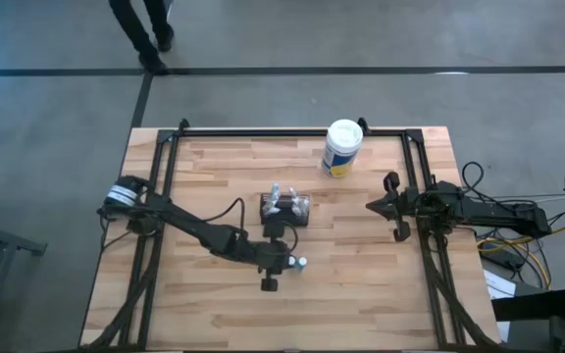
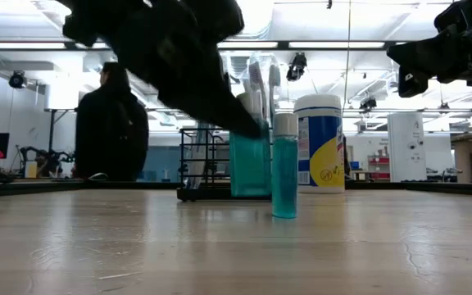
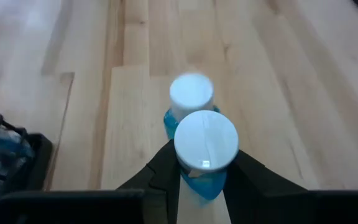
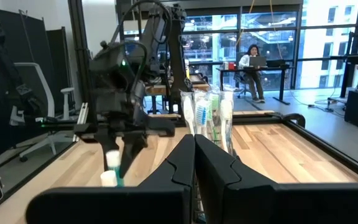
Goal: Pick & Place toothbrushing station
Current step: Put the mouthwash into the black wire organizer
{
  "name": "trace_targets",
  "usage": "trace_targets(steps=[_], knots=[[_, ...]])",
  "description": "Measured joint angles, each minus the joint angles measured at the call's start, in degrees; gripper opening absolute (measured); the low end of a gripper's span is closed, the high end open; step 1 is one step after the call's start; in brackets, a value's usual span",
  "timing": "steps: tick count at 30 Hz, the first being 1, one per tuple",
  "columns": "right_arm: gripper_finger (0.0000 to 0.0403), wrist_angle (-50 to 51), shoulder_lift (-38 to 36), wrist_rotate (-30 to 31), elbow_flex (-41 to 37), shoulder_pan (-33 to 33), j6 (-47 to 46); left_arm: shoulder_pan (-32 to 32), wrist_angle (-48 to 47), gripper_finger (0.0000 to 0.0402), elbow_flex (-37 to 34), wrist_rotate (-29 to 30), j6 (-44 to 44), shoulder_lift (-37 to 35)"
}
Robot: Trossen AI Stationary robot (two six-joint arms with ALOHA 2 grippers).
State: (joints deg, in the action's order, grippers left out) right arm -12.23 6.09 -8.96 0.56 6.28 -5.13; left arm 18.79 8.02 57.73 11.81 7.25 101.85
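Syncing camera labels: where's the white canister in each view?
High view: white canister near the table's top edge in the picture, right of centre.
Low view: right of centre, in the background.
Left wrist view: not in it.
Right wrist view: not in it.
Shared landmark: the black mesh caddy, left of the canister in the high and low views.

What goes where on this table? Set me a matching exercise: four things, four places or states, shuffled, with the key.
Things:
1. white canister
2. mesh caddy
3. right gripper
4. left gripper

Places or states:
a. shut, at the table's right side
b. at a small blue bottle
c. mid-table, with toothbrushes standing in it
d. upright near the far edge

Pairs: 1-d, 2-c, 3-a, 4-b
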Motion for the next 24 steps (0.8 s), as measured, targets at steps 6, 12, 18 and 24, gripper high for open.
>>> trace_targets(steps=[6, 12, 18, 24], knots=[[0.0008, 0.0, 0.0, 0.01, 0.0, 0.02, 0.13, 1.02, -2.63, 0.009, 0.11, 0.81, -2.97, -8.42], [0.0008, 0.0, -0.02, -0.02, 0.0, 0.02, -0.13, 1.01, -3.36, 0.009, -6.01, 4.68, -6.8, -25.04], [0.0008, 0.0, -0.04, -0.03, 0.0, 0.02, -0.31, 0.95, 2.34, 0.009, -17.67, 5.43, -6.7, -42.77], [0.0008, 0.0, -0.02, -0.04, 0.0, 0.02, -0.36, 1.2, 4.98, 0.009, -28.48, 4.88, -9.7, -54.72]])
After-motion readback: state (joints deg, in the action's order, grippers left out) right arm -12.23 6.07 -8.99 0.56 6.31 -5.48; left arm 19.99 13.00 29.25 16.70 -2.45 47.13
